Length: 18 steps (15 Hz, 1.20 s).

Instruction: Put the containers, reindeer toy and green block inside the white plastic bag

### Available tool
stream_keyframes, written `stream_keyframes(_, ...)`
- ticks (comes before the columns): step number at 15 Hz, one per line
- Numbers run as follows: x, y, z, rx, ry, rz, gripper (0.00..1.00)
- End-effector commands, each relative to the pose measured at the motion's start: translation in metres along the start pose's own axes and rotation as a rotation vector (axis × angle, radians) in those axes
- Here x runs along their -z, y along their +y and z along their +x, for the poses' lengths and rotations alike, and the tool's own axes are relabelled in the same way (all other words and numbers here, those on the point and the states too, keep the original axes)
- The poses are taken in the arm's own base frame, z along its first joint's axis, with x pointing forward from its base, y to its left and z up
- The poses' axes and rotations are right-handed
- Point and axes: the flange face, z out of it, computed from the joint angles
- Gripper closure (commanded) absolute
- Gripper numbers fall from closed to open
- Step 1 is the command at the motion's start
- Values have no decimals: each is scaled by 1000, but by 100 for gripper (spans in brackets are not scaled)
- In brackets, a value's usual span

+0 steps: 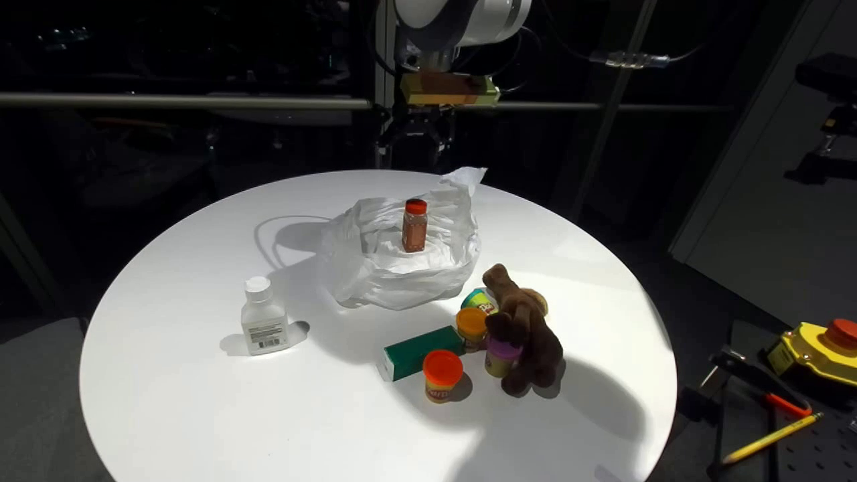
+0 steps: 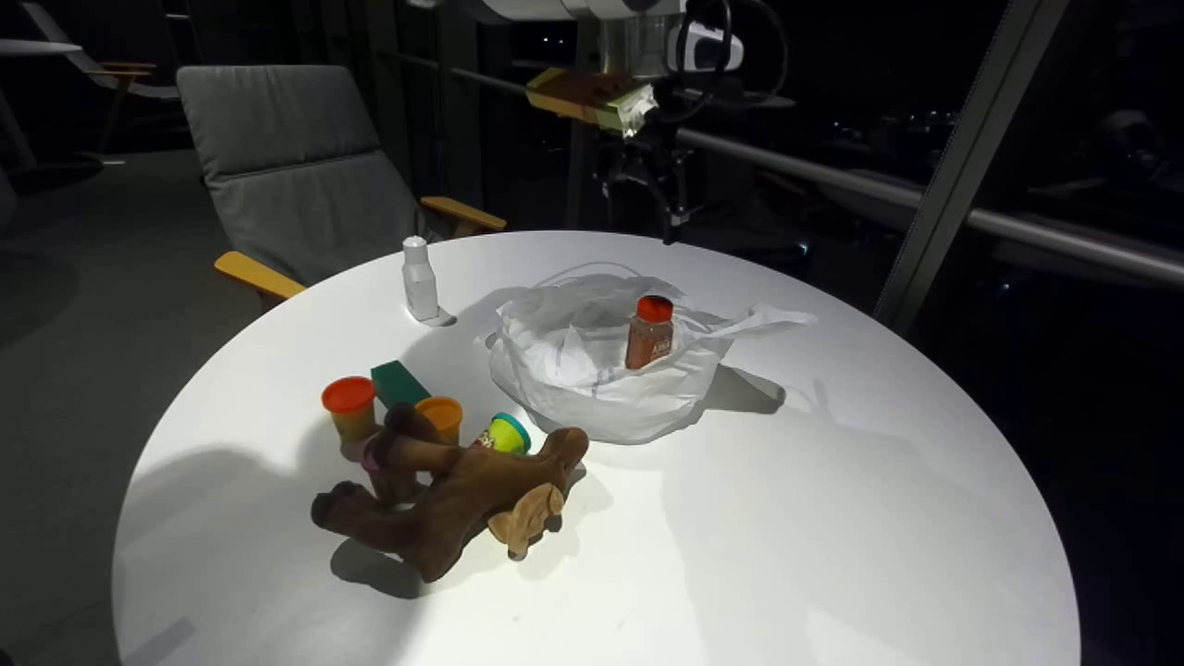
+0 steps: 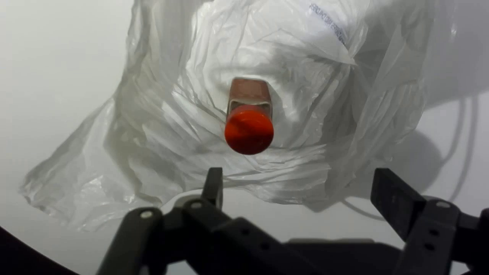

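On the round white bench (image 1: 174, 402) a crumpled white plastic bag (image 1: 395, 292) sits with its mouth gaping upward, and inside it I can see a red-capped bottle (image 1: 414, 233) standing upright. Higher up hangs the tool (image 3: 298, 183), apart from that bottle, its fingers (image 3: 212, 185) spread wide. Outside the bag, a white-capped bottle (image 1: 265, 325) stands upright, well apart from the jumble of tubs. The green block (image 1: 422, 353) lies flat, just beside an orange-lidded tub (image 1: 472, 323) and a red-orange-lidded tub (image 1: 440, 383), both upright. Next to them sprawls the dark brown reindeer toy (image 1: 539, 348), partly hiding a purple-lidded tub (image 1: 499, 363) in both exterior views (whether the two touch, I can't tell from here). A teal-lidded tub (image 1: 480, 302) is tipped over between the toy and the bag. Past the bench there's a grey chair (image 2: 277, 166) with wooden armrests (image 2: 259, 275); beside the bench, a yellow pencil (image 1: 773, 438) lies near a yellow box (image 1: 797, 353) with a red button (image 1: 842, 333).
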Motion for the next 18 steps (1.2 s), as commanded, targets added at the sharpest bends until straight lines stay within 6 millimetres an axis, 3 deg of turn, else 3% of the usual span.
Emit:
stream_keyframes(1,32,16,-46,41,-65,28,0)
stream_keyframes(3,39,11,-67,93,-95,48,0)
stream_keyframes(5,44,-6,-87,163,-133,81,0)
stream_keyframes(9,41,-65,-129,287,-210,146,0)
stream_keyframes(14,17,-146,-178,511,-268,159,0)
stream_keyframes(18,-4,-190,-204,665,-272,124,0)
